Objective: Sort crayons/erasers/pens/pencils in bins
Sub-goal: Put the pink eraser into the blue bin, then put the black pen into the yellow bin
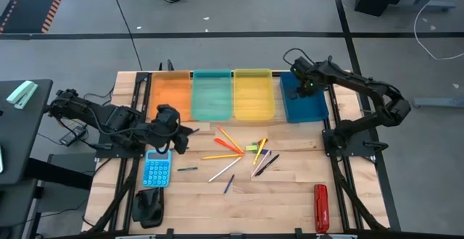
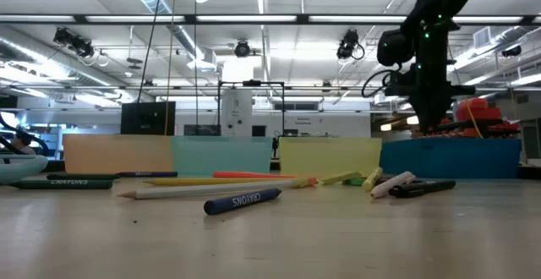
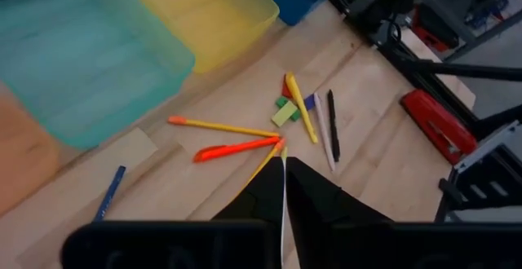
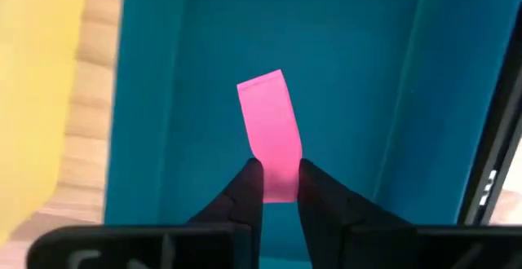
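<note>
Right gripper (image 4: pixel 280 189) hangs over the dark blue bin (image 1: pixel 304 101), its two dark fingers pinched on the lower end of a flat pink eraser (image 4: pixel 270 130); eraser is a smooth oblong block, tilted, its upper end free over the bin's glossy translucent floor. Bin walls show below on both sides of the fingers; nothing shows inside it. In the low view that arm comes down from above, its fingers ending in view just above the blue wall. Next along the row sit the yellow bin (image 1: pixel 254 94), teal bin (image 1: pixel 212 94) and orange bin (image 1: pixel 170 95), all the same translucent rectangular trays, side by side at the far edge of the pale wooden table (image 1: pixel 290 188). Left gripper (image 3: pixel 284 189) is above the table's left part near the light-blue calculator (image 1: pixel 156 169), fingers closed together with nothing between them. Ahead of it lies the loose scatter: thin orange and yellow pencils (image 3: pixel 224 126), a thicker red-orange crayon (image 3: pixel 235 148), a dark pen (image 3: pixel 333 124), small green erasers (image 3: pixel 285 110), a dark blue crayon (image 2: pixel 242 201) marked CRAYONS, all unsorted mid-table. A red oblong tool (image 1: pixel 321 208) rests near the table's front right corner, a black object (image 1: pixel 150 206) at front left
</note>
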